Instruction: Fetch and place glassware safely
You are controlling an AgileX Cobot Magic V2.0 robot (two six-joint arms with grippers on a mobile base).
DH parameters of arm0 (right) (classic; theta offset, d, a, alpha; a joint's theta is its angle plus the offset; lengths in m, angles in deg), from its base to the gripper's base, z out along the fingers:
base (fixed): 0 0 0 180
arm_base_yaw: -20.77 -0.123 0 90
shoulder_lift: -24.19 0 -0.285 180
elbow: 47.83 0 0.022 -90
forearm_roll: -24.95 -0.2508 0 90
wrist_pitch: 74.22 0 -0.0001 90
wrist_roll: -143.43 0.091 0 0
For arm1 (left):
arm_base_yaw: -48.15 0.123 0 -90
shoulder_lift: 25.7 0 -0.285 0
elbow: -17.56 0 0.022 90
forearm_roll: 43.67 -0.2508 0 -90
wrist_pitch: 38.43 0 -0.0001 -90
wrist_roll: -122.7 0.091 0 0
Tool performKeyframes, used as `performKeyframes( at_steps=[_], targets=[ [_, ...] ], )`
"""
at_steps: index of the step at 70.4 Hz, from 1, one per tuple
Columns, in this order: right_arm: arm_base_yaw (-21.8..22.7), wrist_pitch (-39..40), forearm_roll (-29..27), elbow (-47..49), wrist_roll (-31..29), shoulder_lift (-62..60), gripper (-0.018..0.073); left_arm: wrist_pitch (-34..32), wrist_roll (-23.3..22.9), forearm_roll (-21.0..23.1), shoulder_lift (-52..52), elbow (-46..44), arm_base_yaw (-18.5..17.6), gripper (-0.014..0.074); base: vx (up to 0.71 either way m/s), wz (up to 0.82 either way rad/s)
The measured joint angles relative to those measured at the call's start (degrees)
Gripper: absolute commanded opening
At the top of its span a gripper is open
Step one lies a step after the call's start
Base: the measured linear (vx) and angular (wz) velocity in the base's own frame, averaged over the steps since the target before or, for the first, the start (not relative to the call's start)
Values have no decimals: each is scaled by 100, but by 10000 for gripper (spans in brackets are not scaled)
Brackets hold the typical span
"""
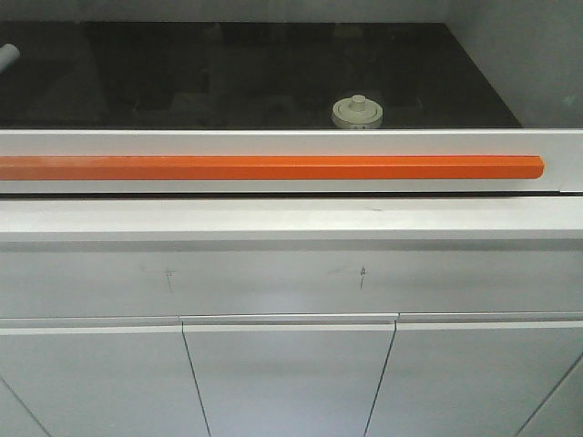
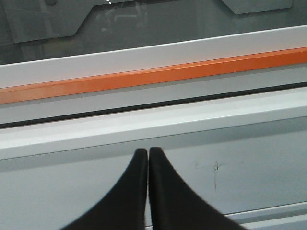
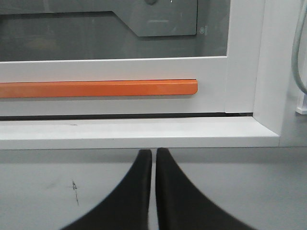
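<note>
One round cream fitting, far and right of centre, with one knob on top. One orange bar [image 1: 269, 167] across the white frame. One grey tube end [image 1: 7, 56] at the far left edge. Two small dark marks [image 1: 168, 276] [image 1: 363, 276] on the near grey panel. Three cabinet doors [image 1: 91, 382] [image 1: 287, 382] [image 1: 483, 382] below, left, middle and right. One left gripper [image 2: 147, 153] and one right gripper [image 3: 154, 152], two black fingers apiece (four in all).

No legible text, labels, numbers. Faint pencil cross-marks [image 1: 363, 276] on cabinet front [image 1: 273, 291].
</note>
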Motion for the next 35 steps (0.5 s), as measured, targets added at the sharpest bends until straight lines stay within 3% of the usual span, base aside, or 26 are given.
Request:
performKeyframes(
  at_steps=[35],
  targets=[
    [0, 0, 0, 0, 0, 0, -3, 0, 0, 0, 0, 0, 0, -7, 0, 0]
  ],
)
